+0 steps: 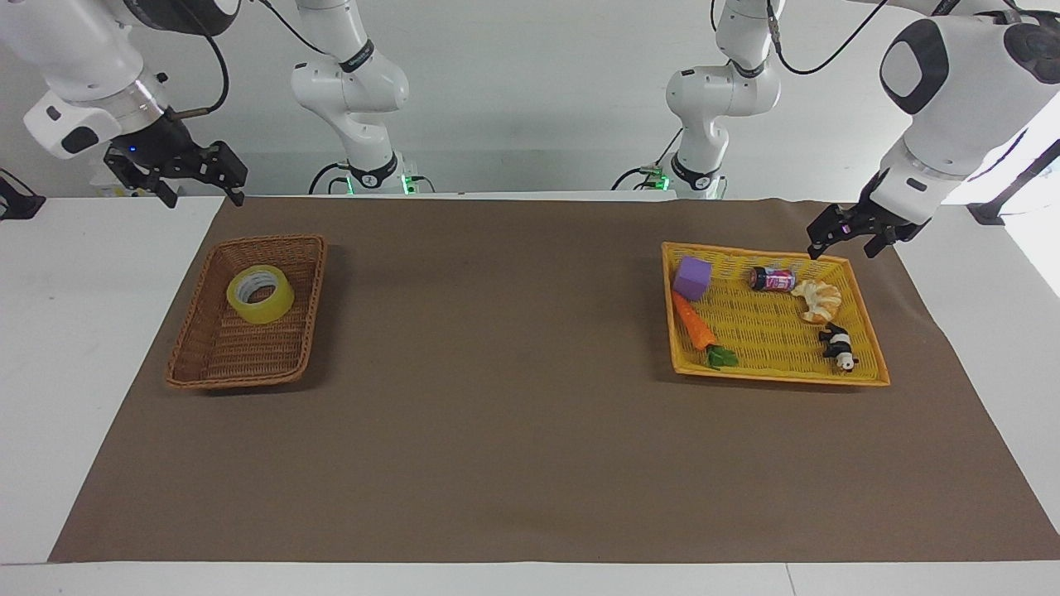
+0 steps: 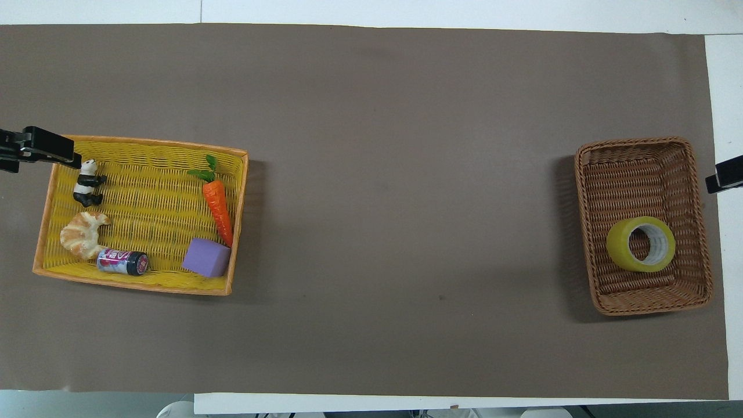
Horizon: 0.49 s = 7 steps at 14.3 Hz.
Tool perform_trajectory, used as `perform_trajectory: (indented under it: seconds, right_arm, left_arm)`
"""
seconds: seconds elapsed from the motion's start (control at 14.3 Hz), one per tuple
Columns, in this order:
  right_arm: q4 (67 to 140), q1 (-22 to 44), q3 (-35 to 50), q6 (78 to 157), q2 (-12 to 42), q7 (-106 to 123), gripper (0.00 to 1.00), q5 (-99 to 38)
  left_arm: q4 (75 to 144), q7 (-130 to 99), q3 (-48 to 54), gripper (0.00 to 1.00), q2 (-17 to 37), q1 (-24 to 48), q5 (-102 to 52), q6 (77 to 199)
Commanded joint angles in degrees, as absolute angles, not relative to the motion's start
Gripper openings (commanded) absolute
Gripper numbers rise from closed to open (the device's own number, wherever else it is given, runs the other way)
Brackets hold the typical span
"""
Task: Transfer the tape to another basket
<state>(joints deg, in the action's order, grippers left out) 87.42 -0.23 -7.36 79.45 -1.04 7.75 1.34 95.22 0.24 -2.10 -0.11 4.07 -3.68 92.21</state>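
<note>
The right hand (image 1: 203, 180) hung in the air over the tabletop's (image 1: 513, 414) edge by the corner of the brown cloth (image 1: 513, 331), up and clear of the deep brown woven wicker basket (image 1: 207, 364), its wrist sloping down from the white arm and its black fingers spread with nothing between them; the left hand (image 1: 840, 236) hovered well up by the outer corner of the shallow bright yellow woven tray (image 1: 770, 374) farthest from the robots, likewise tilted downward, fingers apart and empty; the wide roll of translucent yellow packing tape (image 1: 260, 294) lay inside the wicker basket at the right arm's end of the tabletop, in the half of the basket nearer the robots, resting flat on one face so that its short axis stood roughly upright and its pale inner core opened upward; it touched neither hand; the yellow tray, well apart at the left arm's end, held a purple block (image 1: 691, 277), an orange toy carrot (image 1: 694, 323) with green leaves, a small lying can (image 1: 772, 279), a toy croissant (image 1: 818, 300) and a black-and-white panda figure (image 1: 839, 346).
</note>
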Motion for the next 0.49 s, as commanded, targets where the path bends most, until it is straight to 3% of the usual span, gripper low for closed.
perform_trajectory:
  seconds: [0.0, 0.42]
  right_arm:
    - [88.77, 2.37, -9.84, 79.89, -2.11, 5.36, 1.0, 1.76]
    - [88.68, 3.52, -10.72, 79.89, -2.02, 5.28, 1.0, 1.85]
  left_arm:
    - [94.22, 0.7, -3.08, 1.0, -0.88, 5.45, -4.48, 90.27]
    - [94.13, 0.7, -2.2, 1.0, -1.41, 6.59, -2.48, 89.47]
